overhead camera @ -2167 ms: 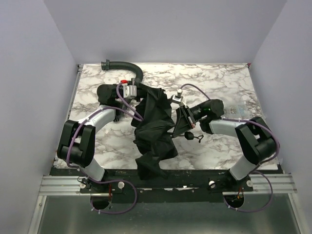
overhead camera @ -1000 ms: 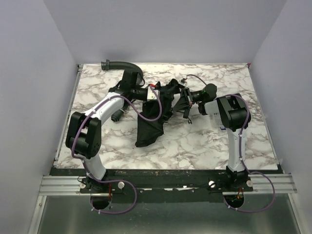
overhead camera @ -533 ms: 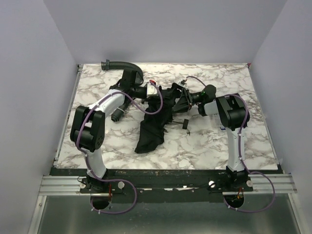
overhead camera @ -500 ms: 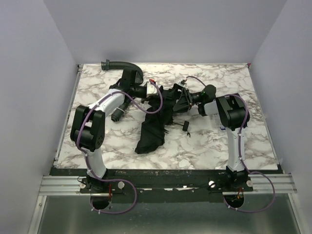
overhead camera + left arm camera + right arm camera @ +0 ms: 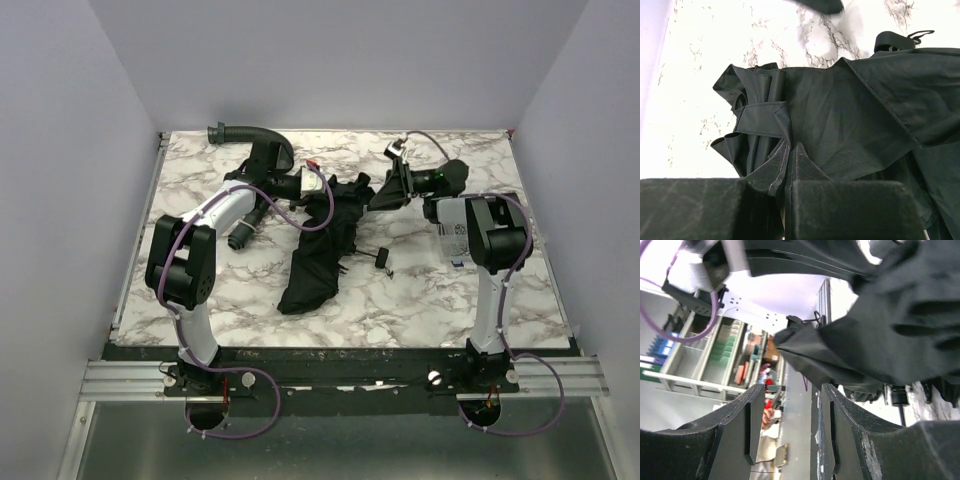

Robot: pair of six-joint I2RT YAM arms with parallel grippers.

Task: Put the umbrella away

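Observation:
The umbrella (image 5: 318, 245) is a crumpled black fabric bundle at mid table, its upper end lifted toward the back. My left gripper (image 5: 318, 187) is shut on a fold of that fabric; in the left wrist view the fingertips (image 5: 790, 152) pinch the cloth (image 5: 865, 110). Its small black handle with strap (image 5: 381, 257) lies on the marble to the right of the bundle. My right gripper (image 5: 384, 196) hovers just right of the umbrella's top, open, with nothing between its fingers (image 5: 752, 415). The dark fabric (image 5: 890, 315) fills the upper right of the right wrist view.
A black ribbed curved hose (image 5: 252, 136) lies at the back left. Its other end rests under the left forearm. A clear plastic box sits on the marble table (image 5: 420, 300) beside the right arm.
The right gripper has opened, let go of the umbrella and drawn back to the upper right. The handle has dropped onto the table. The left gripper stays shut on the fabric.

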